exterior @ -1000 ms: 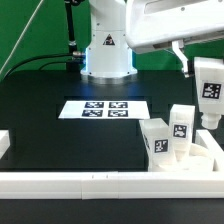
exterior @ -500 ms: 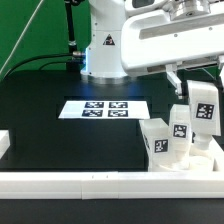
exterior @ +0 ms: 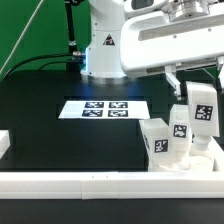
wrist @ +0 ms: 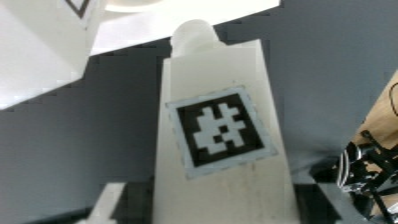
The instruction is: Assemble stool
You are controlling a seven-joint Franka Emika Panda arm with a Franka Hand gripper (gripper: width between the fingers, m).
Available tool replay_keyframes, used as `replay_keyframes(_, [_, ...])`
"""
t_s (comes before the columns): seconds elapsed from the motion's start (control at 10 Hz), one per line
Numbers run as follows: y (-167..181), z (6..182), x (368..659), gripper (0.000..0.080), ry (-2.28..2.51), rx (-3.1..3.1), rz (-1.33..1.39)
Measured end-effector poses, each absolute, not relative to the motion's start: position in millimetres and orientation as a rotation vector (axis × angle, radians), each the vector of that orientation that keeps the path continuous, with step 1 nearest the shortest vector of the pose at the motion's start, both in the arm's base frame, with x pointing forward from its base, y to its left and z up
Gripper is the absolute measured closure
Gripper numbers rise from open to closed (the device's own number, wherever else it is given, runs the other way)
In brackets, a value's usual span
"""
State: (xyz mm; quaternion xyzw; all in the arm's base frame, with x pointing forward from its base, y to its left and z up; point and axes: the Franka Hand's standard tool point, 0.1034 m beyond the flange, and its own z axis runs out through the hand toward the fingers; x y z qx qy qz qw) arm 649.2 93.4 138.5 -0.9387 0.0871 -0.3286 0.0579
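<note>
The gripper (exterior: pixel 201 104) is clamped on a leg (exterior: pixel 203 112), its long axis near upright with a slight tilt — the narrow end points down toward the seat disc (exterior: pixel 203 156), directly below at the exterior view's right. Two other legs (exterior: pixel 168 134) already stand on the disc just beside it, toward the exterior view's left.

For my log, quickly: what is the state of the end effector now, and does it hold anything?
End effector: closed on a stool leg, lifted over the seat disc.
</note>
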Motion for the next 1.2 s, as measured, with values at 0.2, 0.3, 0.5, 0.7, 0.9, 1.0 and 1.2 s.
replay_keyframes(0.2, [74.9, 130.7, 641.0, 0.0475, 0.185, -2.856, -1.010])
replay_keyframes(0.3, [80.0, 125.6, 636.9, 0.0475, 0.184, -2.850, -0.986])
replay_keyframes(0.5, [87.2, 115.5, 632.6, 0.0475, 0.173, -2.853, -0.956])
replay_keyframes(0.7, [94.1, 107.9, 628.6, 0.0475, 0.158, -2.856, -0.931])
replay_keyframes(0.9, [98.4, 103.5, 627.2, 0.0475, 0.154, -2.854, -0.931])
replay_keyframes(1.0, [100.1, 103.5, 627.4, 0.0475, 0.151, -2.854, -0.927])
replay_keyframes(1.2, [107.4, 101.8, 627.2, 0.0475, 0.146, -2.856, -0.899])
